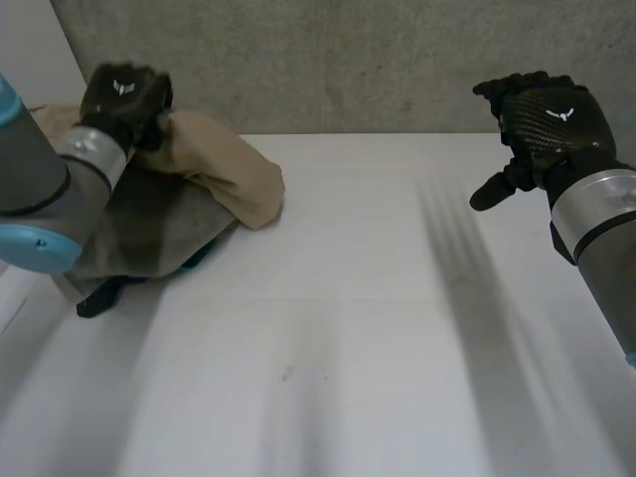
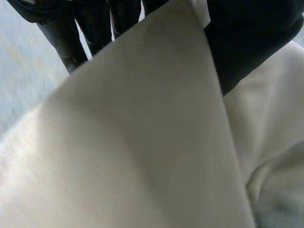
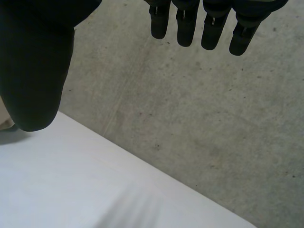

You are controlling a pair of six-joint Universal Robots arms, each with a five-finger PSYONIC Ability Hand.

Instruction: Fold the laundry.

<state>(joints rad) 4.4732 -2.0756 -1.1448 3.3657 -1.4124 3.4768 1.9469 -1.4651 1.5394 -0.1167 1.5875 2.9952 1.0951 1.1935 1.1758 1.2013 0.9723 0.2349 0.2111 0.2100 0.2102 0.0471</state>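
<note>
Tan cloth bunched at the tabletop's far left corner, over a darker garment. Left hand clamped on the tan cloth's top edge, lifting it. Right hand well apart from the tan cloth, raised off the tabletop, fingers spread loose, holding nothing

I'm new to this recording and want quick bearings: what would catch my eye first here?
First, the left hand at the far left of the white table, clenched on a bunched tan cloth that drapes over a darker pile. Next, the right hand, open and empty, up in the air over the table's right side.
</note>
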